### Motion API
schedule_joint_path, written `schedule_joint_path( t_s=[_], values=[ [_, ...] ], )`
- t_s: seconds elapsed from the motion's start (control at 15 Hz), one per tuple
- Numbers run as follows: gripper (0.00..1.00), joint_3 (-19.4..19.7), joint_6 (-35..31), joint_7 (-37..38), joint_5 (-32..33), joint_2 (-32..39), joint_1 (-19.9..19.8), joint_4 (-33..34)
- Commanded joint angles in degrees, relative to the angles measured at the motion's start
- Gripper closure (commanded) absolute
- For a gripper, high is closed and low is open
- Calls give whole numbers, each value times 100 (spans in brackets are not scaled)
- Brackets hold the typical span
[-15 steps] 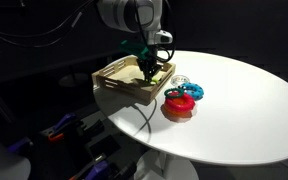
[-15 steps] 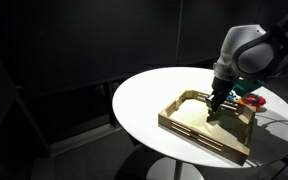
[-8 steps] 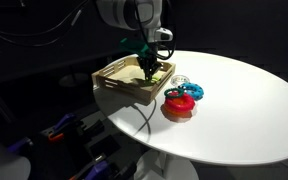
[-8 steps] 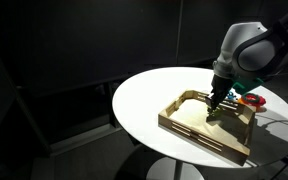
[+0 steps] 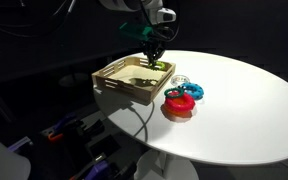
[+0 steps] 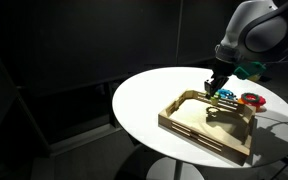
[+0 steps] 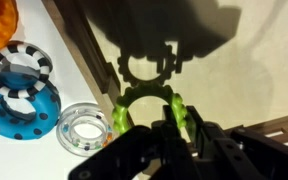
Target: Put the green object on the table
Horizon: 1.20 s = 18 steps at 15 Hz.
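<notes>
The green object [image 7: 134,100] is a small yellow-green toothed ring. My gripper [image 7: 179,118] is shut on its right side and holds it in the air above the tan slatted tray [image 5: 122,88]. The ring's shadow falls on the tray floor in the wrist view. In both exterior views the gripper [image 5: 153,55] [image 6: 216,84] hangs over the tray's far part [image 6: 198,137], with a green speck at its tips [image 5: 156,66]. The round white table [image 5: 246,100] [image 6: 144,98] carries the tray.
Beside the tray on the table lie a red round object [image 5: 178,109], a blue dotted ring [image 5: 188,93] [image 7: 24,104] with a black-and-white ring [image 7: 19,62] on it, and a clear ring [image 7: 81,130]. A cable's shadow falls across the table's front edge.
My gripper has risen from the tray floor with the green object in it and now hangs low over the tray.
</notes>
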<state>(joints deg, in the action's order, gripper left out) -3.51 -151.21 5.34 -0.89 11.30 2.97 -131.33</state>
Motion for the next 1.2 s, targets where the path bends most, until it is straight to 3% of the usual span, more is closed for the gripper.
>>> schedule_joint_path(
  t_s=[0.0, 0.53, 0.93, 1.07, 1.13],
  values=[
    [93, 139, 248, -30, -3, -302, -69, -11],
    [93, 676, 498, 101, 71, -325, -453, 8],
    [92, 857, 637, 65, 27, -330, -633, -33],
    [57, 867, 698, 35, 15, -315, -656, -37],
    [50, 870, 719, 39, 15, -313, -660, -40]
  ],
)
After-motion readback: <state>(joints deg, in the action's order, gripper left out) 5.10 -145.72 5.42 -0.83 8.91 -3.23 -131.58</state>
